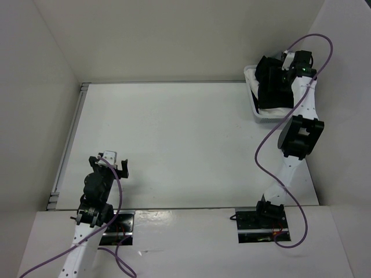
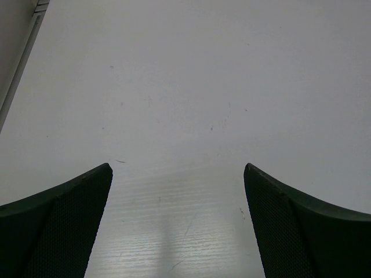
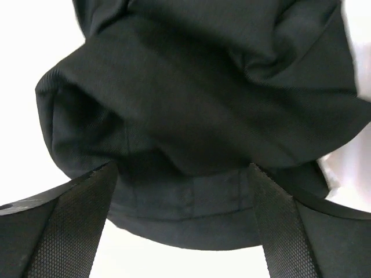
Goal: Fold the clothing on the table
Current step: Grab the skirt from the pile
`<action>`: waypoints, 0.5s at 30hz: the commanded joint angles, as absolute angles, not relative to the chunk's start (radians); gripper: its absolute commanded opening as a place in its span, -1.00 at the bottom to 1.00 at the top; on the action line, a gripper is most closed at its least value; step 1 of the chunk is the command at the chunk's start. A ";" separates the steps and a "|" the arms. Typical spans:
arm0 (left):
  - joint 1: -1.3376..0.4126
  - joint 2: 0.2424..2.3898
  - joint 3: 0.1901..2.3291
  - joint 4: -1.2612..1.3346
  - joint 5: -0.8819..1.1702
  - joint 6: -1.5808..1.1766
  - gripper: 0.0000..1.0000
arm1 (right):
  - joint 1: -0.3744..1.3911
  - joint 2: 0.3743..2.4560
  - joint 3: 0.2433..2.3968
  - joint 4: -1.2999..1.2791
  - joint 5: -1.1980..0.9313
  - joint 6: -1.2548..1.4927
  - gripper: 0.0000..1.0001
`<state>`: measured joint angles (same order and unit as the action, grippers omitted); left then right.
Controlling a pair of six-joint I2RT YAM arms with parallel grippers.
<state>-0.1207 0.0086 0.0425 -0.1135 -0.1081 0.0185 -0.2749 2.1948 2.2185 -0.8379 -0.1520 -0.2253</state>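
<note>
Left gripper [image 1: 109,164] sits at the near-left of the table [image 1: 174,145], fingers spread wide, nothing between them. The left wrist view confirms it: both fingertips [image 2: 87,191] are apart over bare white tabletop, with the metal rail [image 2: 23,46] visible at the far-left edge. The right arm is stretched out to the far-right corner, over the white tray [image 1: 250,95]. The clothing [image 1: 269,87] is not laid out on the table. It's bunched up in that tray as a black heap, filling most of it, with white showing at the near end of the tray. In the right wrist view the right gripper [image 3: 181,168] is released, jaws wide. The crumpled black fabric [image 3: 203,116] fills the frame, and a folded edge with a stitched seam hangs down between the two fingers [image 3: 75,226]. The fingers straddle that fold and don't pinch it. Can't tell whether the pads touch the cloth.
</note>
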 commanded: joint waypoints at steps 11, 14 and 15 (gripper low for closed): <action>-0.124 -0.124 -0.002 -0.089 -0.120 0.002 1.00 | -0.249 2.310 2.387 -0.755 -0.138 -0.221 -1.00; -0.124 -0.124 -0.002 -0.089 -0.120 0.002 1.00 | -0.249 2.310 2.448 -0.798 -0.192 -0.221 -1.00; -0.124 -0.124 -0.002 -0.089 -0.120 0.002 1.00 | -0.249 2.274 2.486 -0.807 -0.237 -0.210 -1.00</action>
<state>-0.1207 0.0086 0.0425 -0.1135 -0.1085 0.0189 -0.2577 2.3184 2.3726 -0.7982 -0.1570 -0.2237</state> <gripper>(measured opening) 1.000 0.007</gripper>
